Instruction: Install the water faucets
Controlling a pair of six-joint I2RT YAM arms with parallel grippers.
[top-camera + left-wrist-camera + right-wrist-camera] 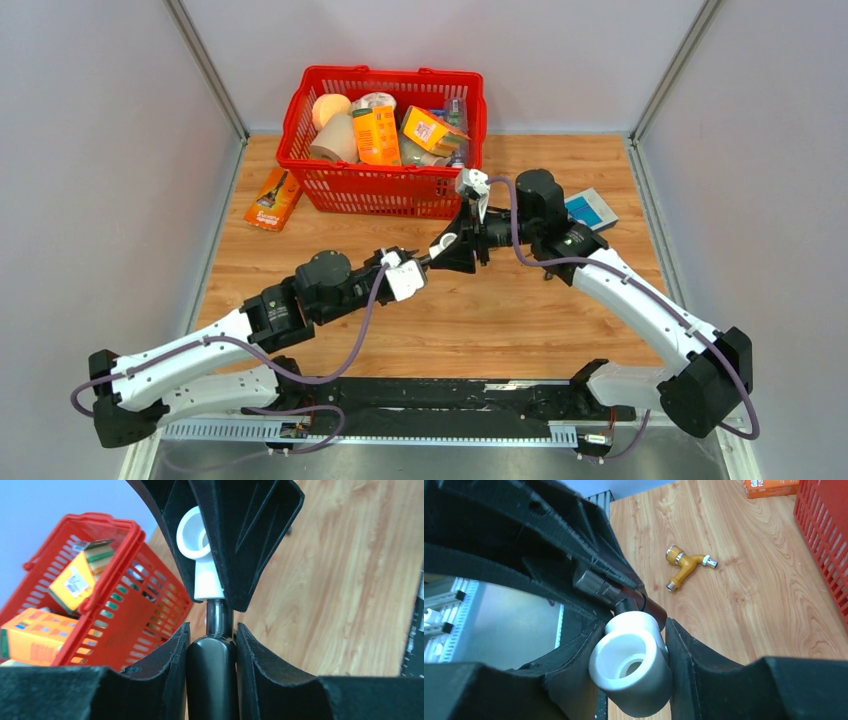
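Observation:
My left gripper [212, 630] is shut on the dark grey faucet [212, 675], whose slim end points away from me. That end meets the stem of a white plastic elbow fitting [202, 555]. My right gripper [635, 626] is shut on this elbow [631, 670], open socket facing its camera. In the right wrist view the faucet's metal end [596, 585] shows behind the elbow, inside the left fingers. In the top view the two grippers, left [424, 263] and right [455, 247], meet tip to tip above the middle of the table, with the elbow [443, 243] between them.
A red basket [380, 75] full of groceries stands at the back. An orange packet [272, 200] lies left of it and a blue card [592, 210] lies right of it. A small yellow brass faucet [686, 566] lies on the wooden table.

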